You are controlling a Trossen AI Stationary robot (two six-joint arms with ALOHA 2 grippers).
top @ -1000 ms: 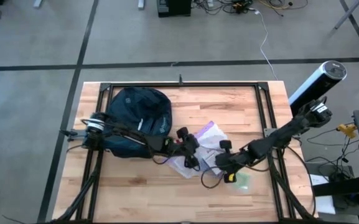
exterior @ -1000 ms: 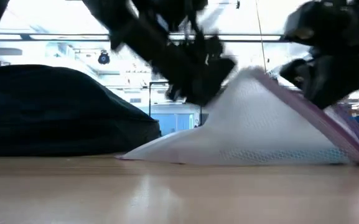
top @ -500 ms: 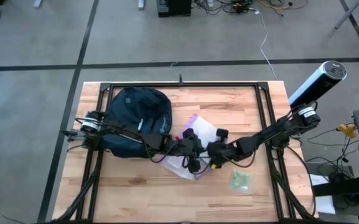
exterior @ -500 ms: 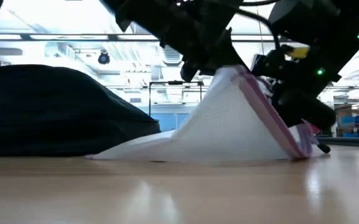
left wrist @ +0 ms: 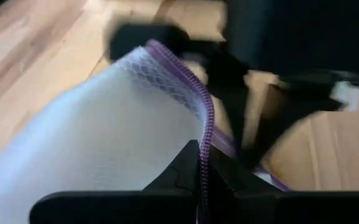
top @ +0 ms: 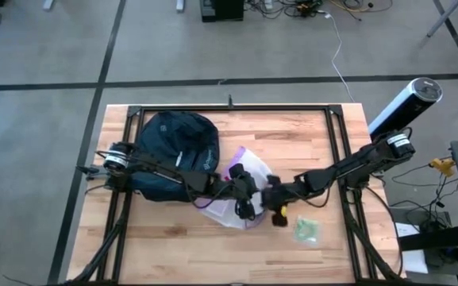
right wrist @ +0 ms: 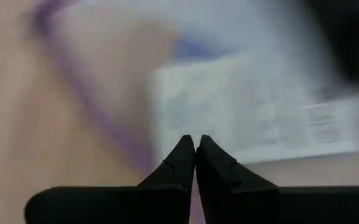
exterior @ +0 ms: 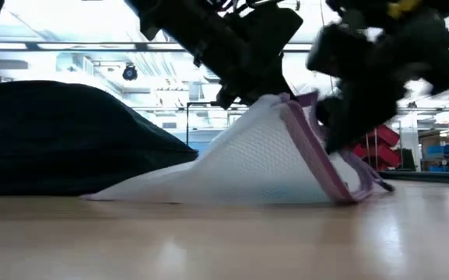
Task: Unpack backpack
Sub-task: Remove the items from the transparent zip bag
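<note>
Your backpack (top: 175, 155) sits on the left half of the tabletop (top: 292, 131), dark navy and rounded, with its white logo facing the middle. In the low view it is the big dark mound (exterior: 68, 140) at the left, resting flat on the wood.

Just beside it, toward the centre, lies the clear pouch (top: 240, 171) with the purple zip edge. Your left gripper (top: 243, 191) is right over it, the arm stretched across the front of the backpack. From the left wrist view the fingers (left wrist: 185, 171) are pressed together on the purple zipper edge (left wrist: 204, 118) of the pouch, and that edge runs straight down between them. The low view shows the pouch (exterior: 247, 163) pulled up into a peak under that gripper, its lower edge on the tabletop and the purple edge sloping down the right side.

Your right gripper (top: 277, 213) is close in on the other side of the pouch, the 2 grippers nearly meeting over it. In the right wrist view its fingers (right wrist: 182, 162) are fully closed, tip against tip. The scene past them is blurred, so I cannot tell whether they have hold of anything; pale material with a purple border (right wrist: 92, 106) shows beyond the tips.

A small green packet (top: 307, 230) lies alone on the tabletop, near the right gripper and apart from the pouch.
</note>
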